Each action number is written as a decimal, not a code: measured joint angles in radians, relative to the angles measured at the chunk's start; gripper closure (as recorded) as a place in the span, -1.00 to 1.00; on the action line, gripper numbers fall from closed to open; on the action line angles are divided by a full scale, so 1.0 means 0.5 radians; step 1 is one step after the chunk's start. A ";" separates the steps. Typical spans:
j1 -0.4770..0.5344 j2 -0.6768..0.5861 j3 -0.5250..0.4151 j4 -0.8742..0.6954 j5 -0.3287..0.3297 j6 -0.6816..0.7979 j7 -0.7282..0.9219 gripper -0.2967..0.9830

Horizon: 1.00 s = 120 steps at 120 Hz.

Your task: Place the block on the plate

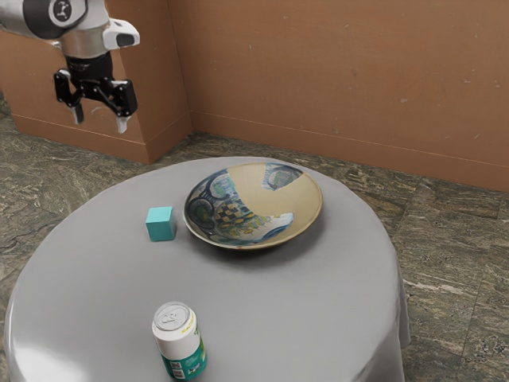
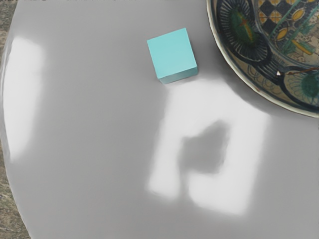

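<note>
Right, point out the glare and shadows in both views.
Exterior view: a whitish glare on the table toward the lower left, a soft shadow beneath the plate. Wrist view: one bright patch along the table's edge, a larger one near the block with a dark shape inside it, possibly a shadow or reflection.

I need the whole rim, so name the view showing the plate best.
The exterior view: the plate is whole there, rim all round. The wrist view crops it to part of its rim and pattern.
</note>
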 joint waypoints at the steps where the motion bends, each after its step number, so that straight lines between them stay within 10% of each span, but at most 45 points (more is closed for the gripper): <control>1: -0.005 0.001 0.000 0.000 0.001 0.001 -0.004 -0.54; 75: 0.121 0.303 0.003 -0.728 -0.170 0.821 -0.334 -0.54; 120: 0.200 0.738 0.006 -0.511 -0.298 1.152 -0.466 -0.54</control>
